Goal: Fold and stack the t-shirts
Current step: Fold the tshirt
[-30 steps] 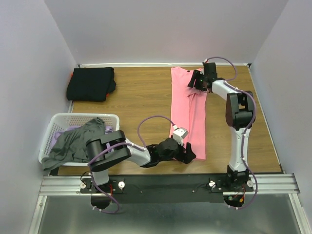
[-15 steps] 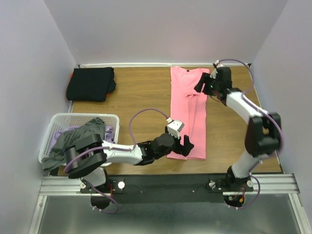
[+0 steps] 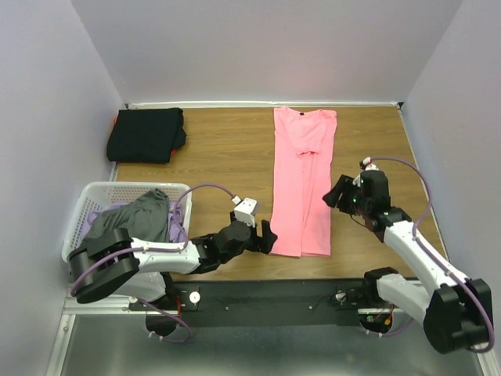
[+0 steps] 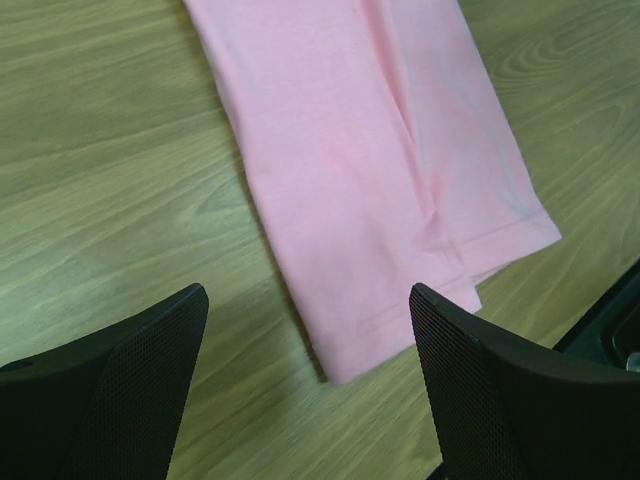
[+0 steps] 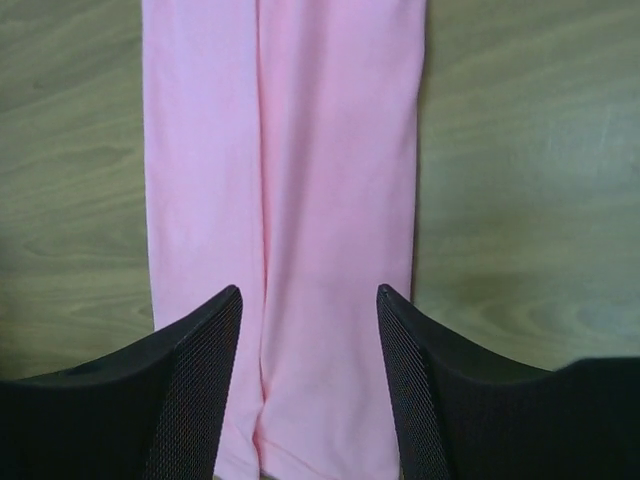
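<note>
nearest, at the front edge: left gripper (image 3: 264,236) gaping, empty, just left of the hem of the pink t-shirt (image 3: 301,184). further left, white basket (image 3: 117,186) heaped with a grey t-shirt (image 3: 129,223) over lavender cloth (image 3: 177,213). midway, right gripper (image 3: 335,194) parted, holding nothing, beside the pink t-shirt's right edge, itself folded lengthwise, flat on the table (image 3: 219,157). farthest, black t-shirt (image 3: 146,133) folded in the far left corner, well apart.

Basket (image 3: 94,192) sits left, folded shirt (image 3: 146,135) behind it, long shirt (image 3: 301,180) right.
</note>
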Robot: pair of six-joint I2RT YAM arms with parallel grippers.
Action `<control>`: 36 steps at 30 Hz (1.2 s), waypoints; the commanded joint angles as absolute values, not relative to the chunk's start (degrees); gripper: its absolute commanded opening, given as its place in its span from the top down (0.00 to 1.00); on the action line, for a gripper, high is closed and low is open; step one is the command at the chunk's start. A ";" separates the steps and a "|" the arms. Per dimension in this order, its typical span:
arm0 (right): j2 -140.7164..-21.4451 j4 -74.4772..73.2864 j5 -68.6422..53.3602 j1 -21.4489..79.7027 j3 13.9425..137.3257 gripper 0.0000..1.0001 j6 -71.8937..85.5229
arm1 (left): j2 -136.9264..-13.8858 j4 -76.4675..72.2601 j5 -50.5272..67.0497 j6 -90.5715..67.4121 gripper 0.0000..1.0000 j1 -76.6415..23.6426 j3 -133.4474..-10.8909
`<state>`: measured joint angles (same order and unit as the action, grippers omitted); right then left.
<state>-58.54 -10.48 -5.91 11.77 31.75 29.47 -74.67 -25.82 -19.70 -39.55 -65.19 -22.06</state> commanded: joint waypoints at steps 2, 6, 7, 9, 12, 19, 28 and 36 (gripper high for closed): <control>-50.20 -19.77 -3.87 13.01 27.87 0.38 34.89 | -69.54 -24.70 -18.20 -42.54 0.12 -65.04 -18.38; -46.85 -23.64 -3.52 15.02 24.97 0.44 37.86 | -66.27 -22.07 -17.40 -43.42 0.16 -65.04 -16.79; -46.58 -23.82 -3.52 17.29 24.61 0.47 38.84 | -65.92 -20.76 -16.97 -43.50 0.19 -65.04 -16.79; -46.67 -24.61 -2.47 19.68 24.78 0.48 41.38 | -66.01 -20.22 -16.18 -43.33 0.21 -65.04 -16.96; -48.07 -26.10 2.35 23.54 24.87 0.49 43.32 | -66.79 -20.30 -15.65 -42.72 0.23 -65.04 -17.05; -53.79 -29.09 10.54 30.85 24.79 0.49 49.38 | -73.03 -21.71 -10.99 -40.78 0.27 -65.13 -18.81; -52.11 -32.52 14.76 33.48 23.29 0.49 55.45 | -76.02 -22.50 -10.37 -39.03 0.33 -65.39 -19.77; -50.29 -39.89 18.54 36.56 24.35 0.49 60.90 | -77.43 -21.19 -11.34 -37.97 0.33 -65.48 -21.44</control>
